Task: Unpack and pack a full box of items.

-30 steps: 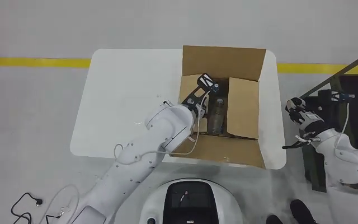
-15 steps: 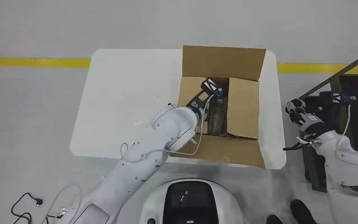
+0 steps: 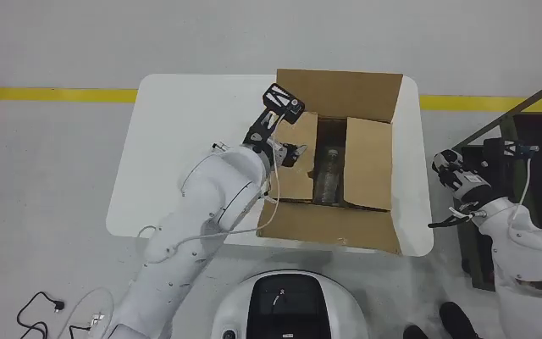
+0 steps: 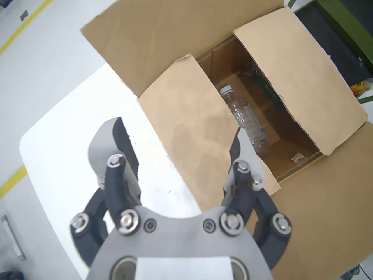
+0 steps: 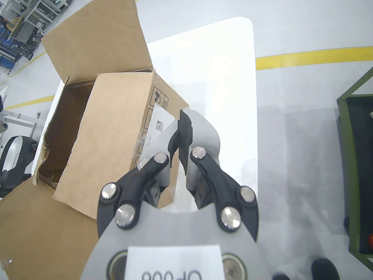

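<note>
We see a brown cardboard box [image 3: 337, 93] right of centre in the top view, four flaps open, a clear plastic bottle [image 3: 328, 174] lying inside, white cap toward the frame's top

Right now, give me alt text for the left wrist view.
The left gripper, jaws open and empty, hangs above one inner flap of an open cardboard box on a white table. A clear plastic bottle lies on its side inside the box.
</note>
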Controlling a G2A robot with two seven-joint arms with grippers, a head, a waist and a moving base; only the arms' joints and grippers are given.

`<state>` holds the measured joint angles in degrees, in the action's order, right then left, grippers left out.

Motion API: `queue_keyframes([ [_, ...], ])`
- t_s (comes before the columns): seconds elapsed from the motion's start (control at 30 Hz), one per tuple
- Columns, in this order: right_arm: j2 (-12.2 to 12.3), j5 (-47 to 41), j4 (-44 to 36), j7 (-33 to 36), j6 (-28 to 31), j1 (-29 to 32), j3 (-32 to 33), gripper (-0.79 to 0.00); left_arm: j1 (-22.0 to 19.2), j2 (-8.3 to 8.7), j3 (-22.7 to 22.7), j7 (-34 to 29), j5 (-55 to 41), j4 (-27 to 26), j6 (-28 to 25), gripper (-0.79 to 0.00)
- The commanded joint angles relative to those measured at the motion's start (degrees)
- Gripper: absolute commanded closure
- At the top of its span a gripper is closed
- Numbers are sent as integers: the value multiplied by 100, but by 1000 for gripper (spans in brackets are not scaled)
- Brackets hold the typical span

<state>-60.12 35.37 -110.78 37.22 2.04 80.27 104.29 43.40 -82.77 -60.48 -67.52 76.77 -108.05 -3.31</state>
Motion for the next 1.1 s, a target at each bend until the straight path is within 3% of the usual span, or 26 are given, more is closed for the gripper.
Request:
queue_keyframes([
  [0.0, 0, 0, 0, 0, 0, 0, 0, 0, 112, 22, -132, -62, -42, -257, -34, -785],
  [0.13, 0, 0, 0, 0, 0, 0, 0, 0, 322, 75, -341, -185, -281, -766, -443, -785],
  [0.33, 0, 0, 0, 0, 0, 0, 0, 0, 760, 204, -655, -212, -644, -1403, -1544, -785],
  [0.8, 0, 0, 0, 0, 0, 0, 0, 0, 810, 210, -668, -157, -684, -1425, -1586, -785],
  [0.9, 0, 0, 0, 0, 0, 0, 0, 0, 909, 252, -599, 182, -528, -1535, -2046, -785],
  [1.07, 0, 0, 0, 0, 0, 0, 0, 0, 1063, 348, -862, 584, -483, -1824, -2773, -785],
])
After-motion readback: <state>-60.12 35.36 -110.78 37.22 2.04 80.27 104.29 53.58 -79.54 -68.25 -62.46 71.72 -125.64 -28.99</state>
